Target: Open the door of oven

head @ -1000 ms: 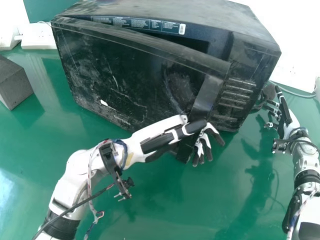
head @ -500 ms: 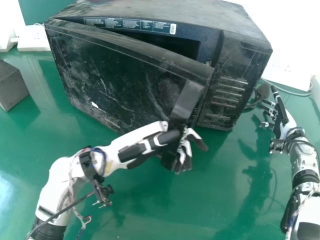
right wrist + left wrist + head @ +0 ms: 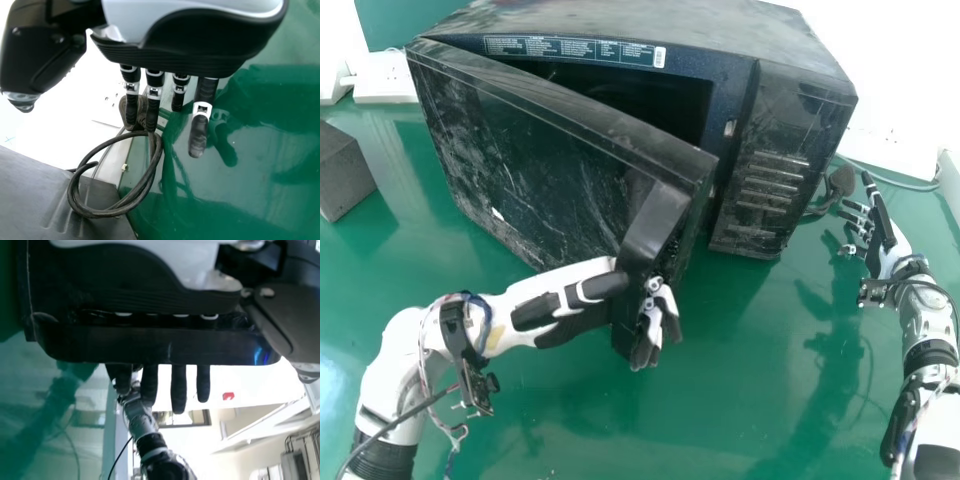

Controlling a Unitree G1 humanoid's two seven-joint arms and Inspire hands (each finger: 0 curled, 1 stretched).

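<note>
In the head view, my left hand (image 3: pixel 565 305) is at the lower part of the black door handle (image 3: pixel 650 230), its fingers bent round behind it, their ends pointing down past its right side. The oven door (image 3: pixel 530 150) stands ajar, with a dark gap between it and the oven (image 3: pixel 775 150). In the left wrist view, the handle (image 3: pixel 160 345) crosses in front of the fingers of my left hand (image 3: pixel 178 387). My right hand (image 3: pixel 885 225) rests open to the right of the oven; the right wrist view shows this hand (image 3: pixel 200 127) with straight fingers.
A dark cable with a plug (image 3: pixel 840 182) lies between the oven and my right hand. A grey block (image 3: pixel 342 172) is on the green table (image 3: pixel 740 400) at the left. White power strips (image 3: pixel 388 78) are behind.
My left hand has moved left and toward me with the handle. The door has swung wider, showing more of the dark interior. My right hand has kept its pose.
</note>
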